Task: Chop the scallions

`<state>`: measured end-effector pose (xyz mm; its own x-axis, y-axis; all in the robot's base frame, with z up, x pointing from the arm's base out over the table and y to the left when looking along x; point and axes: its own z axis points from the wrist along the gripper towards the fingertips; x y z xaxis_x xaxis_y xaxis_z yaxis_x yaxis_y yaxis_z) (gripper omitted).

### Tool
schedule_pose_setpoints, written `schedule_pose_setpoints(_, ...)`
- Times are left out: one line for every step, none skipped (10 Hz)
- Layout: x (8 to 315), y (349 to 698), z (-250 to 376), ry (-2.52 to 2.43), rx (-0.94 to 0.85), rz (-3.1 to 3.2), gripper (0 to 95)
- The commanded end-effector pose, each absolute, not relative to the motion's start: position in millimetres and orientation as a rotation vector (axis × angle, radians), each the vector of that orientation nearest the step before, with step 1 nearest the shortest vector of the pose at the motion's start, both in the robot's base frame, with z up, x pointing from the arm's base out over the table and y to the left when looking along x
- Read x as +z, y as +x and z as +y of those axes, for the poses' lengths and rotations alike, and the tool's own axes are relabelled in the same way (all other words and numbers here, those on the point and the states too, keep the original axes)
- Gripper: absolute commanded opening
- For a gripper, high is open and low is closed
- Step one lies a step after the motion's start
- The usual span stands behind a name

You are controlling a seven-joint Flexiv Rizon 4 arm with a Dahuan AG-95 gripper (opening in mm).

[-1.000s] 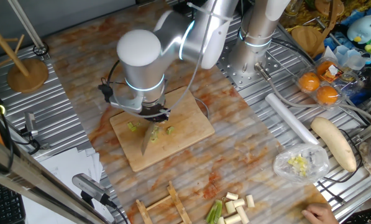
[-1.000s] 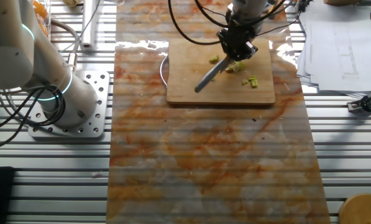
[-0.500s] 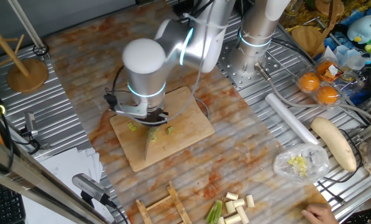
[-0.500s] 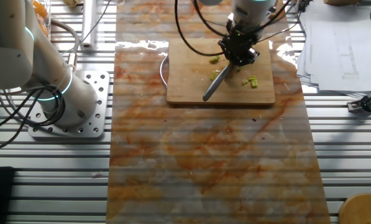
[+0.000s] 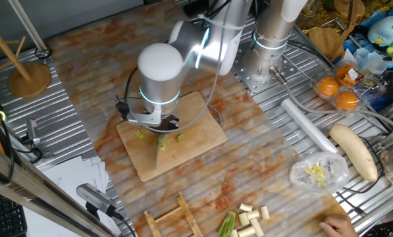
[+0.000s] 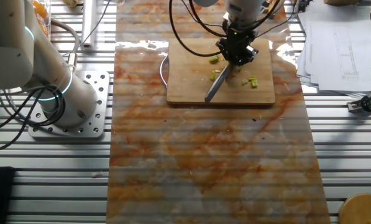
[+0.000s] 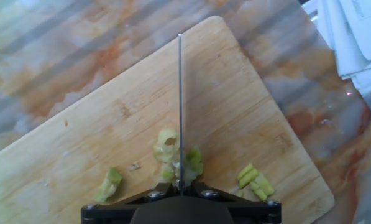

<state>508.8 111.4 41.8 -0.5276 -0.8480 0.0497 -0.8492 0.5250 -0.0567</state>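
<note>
Silver-white robot arm (image 5: 162, 69) standing over the rectangular pale wooden cutting board (image 5: 203, 128), which lies on the orange-veined marble-pattern table covering (image 6: 210, 162). The black two-finger gripper (image 6: 237, 50) is closed on a long, thin steel knife (image 7: 179, 106); in the hand view the blade runs edge-on away from the mount, straight out across the board.

State of the task, as judged from these views: partly done. On the board the scallions appear as a few small yellow-green chopped pieces. A central cluster (image 7: 176, 158) lies against and on both sides of the blade near its base; a pair of short segments (image 7: 255, 180) lies well to the right of the blade, and one piece (image 7: 109, 185) well to the left. The central cluster still holds ring-shaped chunks larger than the rest, so further cuts there seem likely.

Off the board, at the near edge of one fixed view, short pale green-to-white stalk cylinders (image 5: 243, 220) lie uncut. A clear plastic bag (image 5: 318, 172) to their right holds fine yellow-green bits (image 5: 316, 174). A large pale banana-shaped vegetable (image 5: 354, 151) lies beside the bag and is not part of the task. Most of the stalk supply thus appears still to be chopped.
</note>
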Motion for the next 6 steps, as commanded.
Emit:
schedule_pose_setpoints(41.0,508.1,112.3,1.503,0.024,-2.678,0.0)
schedule_pose_setpoints(41.0,508.1,112.3,1.493,0.025,-2.666,0.0)
schedule_pose_setpoints(41.0,508.1,112.3,1.478,0.018,-2.669,0.0)
schedule_pose_setpoints(41.0,508.1,112.3,1.476,0.008,-2.669,0.0)
schedule_pose_setpoints(41.0,508.1,112.3,1.472,0.021,-2.657,0.0)
schedule_pose_setpoints(41.0,508.1,112.3,1.477,0.035,-2.643,0.0)
